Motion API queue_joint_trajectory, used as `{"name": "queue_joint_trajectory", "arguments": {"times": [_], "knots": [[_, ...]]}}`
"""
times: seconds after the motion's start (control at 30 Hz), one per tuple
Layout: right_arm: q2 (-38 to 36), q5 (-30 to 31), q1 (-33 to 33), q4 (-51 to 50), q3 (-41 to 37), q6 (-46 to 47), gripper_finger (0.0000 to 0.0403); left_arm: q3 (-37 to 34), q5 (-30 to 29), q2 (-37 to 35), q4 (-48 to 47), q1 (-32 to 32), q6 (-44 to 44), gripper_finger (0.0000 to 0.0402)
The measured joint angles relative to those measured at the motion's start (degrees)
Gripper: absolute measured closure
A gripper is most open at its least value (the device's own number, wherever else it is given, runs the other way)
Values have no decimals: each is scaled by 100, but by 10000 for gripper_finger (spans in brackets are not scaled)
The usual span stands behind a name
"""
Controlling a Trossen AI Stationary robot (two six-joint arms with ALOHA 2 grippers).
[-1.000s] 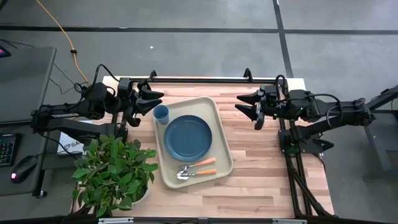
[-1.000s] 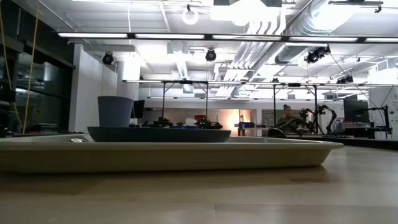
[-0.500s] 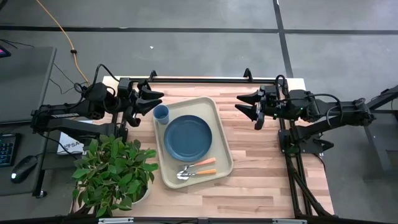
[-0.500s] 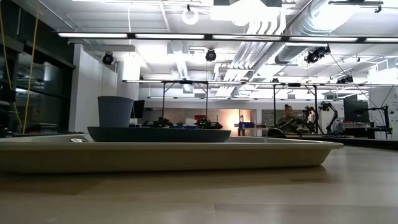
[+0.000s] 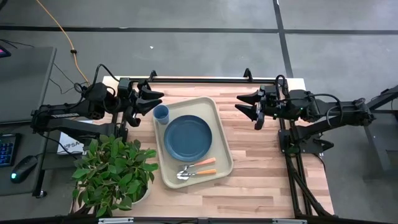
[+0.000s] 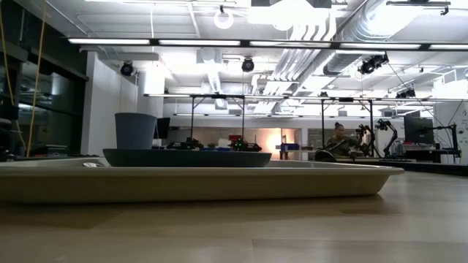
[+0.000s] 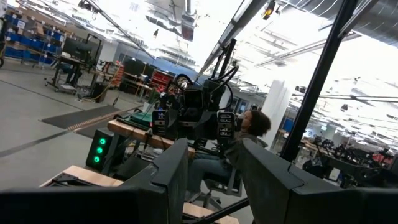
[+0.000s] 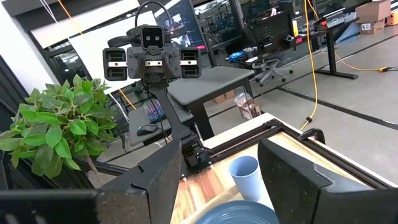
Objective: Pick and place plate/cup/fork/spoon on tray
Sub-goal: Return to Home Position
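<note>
A beige tray [image 5: 222, 134] sits on the pale striped-wood worktop [image 5: 267, 162]. On it are a slate-blue plate [image 5: 188, 137], a light-blue cup [image 5: 161, 114], and an orange-handled fork [image 5: 200, 172] and spoon [image 5: 198, 163] with silver heads. The plant [image 5: 112, 171] is leafy green, and both arms are black.

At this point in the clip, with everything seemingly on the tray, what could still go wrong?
The cup stands at the tray's far corner, close to the left gripper; a careless move of that arm might tip it. The fork and spoon lie near the tray's lip beside the plate, so a bump could slide them off. The right gripper waits clear.
</note>
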Motion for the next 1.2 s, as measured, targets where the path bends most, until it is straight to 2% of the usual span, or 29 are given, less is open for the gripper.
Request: {"name": "queue_joint_trajectory", "arguments": {"times": [0.7, 0.83, 0.97, 1.2], "knots": [[0, 1, 0, 0, 0, 0, 198, 0, 0, -2, -202, 0, 0, 273], [0, 1, 0, 0, 0, 0, 199, 0, 22, -6, -814, -2, -96, 273], [0, 1, 2, 0, 0, 0, 199, -2, 358, 0, -1546, -16, -238, 273], [0, 1, 0, 0, 0, 0, 199, -2, 425, -72, -1729, -304, 82, 273]]}}
